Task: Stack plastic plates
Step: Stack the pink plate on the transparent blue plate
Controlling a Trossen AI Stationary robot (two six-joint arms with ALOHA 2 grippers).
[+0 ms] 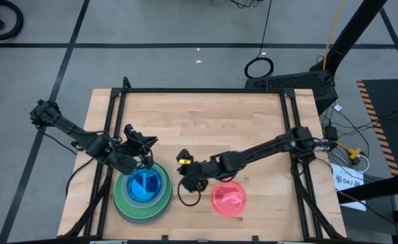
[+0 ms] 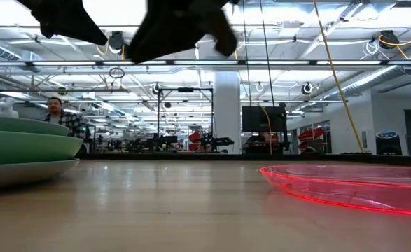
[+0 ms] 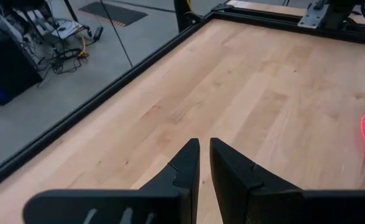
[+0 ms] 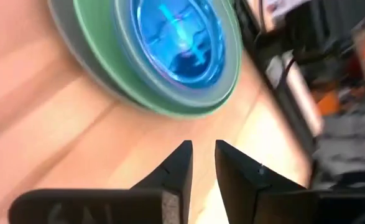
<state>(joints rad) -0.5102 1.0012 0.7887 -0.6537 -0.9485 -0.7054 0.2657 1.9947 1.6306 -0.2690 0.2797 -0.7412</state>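
Observation:
A stack of plates (image 1: 143,191) sits near the table's near-left corner: grey at the bottom, then green and translucent pale green, with a translucent blue one on top. The right wrist view shows the stack (image 4: 163,56) from above. A translucent pink plate (image 1: 228,199) lies flat on the wood to its right; whether it is one plate or two I cannot tell. My left gripper (image 1: 143,144) hovers over the stack's far edge, shut and empty (image 3: 204,150). My right gripper (image 1: 187,181) hangs between the stack and the pink plate, shut and empty (image 4: 203,150).
Bare wood covers the far half of the table (image 1: 205,115). A black frame rail (image 3: 107,93) runs along the table's edges. In the low view, the stack (image 2: 23,150) and the pink plate (image 2: 352,185) flank open tabletop. A person stands in the room behind the table.

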